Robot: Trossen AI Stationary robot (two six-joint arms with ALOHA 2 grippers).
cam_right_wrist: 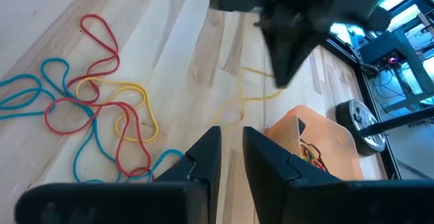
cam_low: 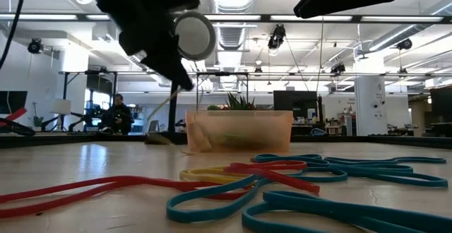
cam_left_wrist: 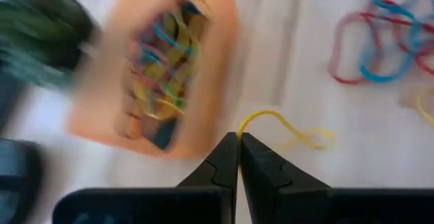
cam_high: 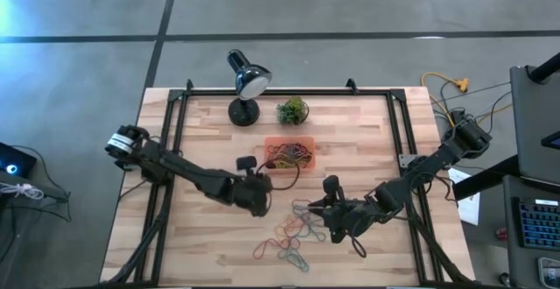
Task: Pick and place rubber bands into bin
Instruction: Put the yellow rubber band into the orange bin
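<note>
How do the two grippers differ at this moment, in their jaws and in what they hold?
The left gripper has its jaws shut on a yellow rubber band, while the right gripper has its jaws apart and holds nothing. The left gripper is beside the orange bin; the right gripper is near the loose rubber bands on the table. Both are dark two-finger grippers.

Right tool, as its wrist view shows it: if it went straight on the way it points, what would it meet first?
Probably bare wooden table first. The right tool aims between the tangle of coloured rubber bands and the translucent orange plastic bin; the left arm's dark tool, pinching a thin yellow band, lies farther ahead. Depth is uncertain.
</note>
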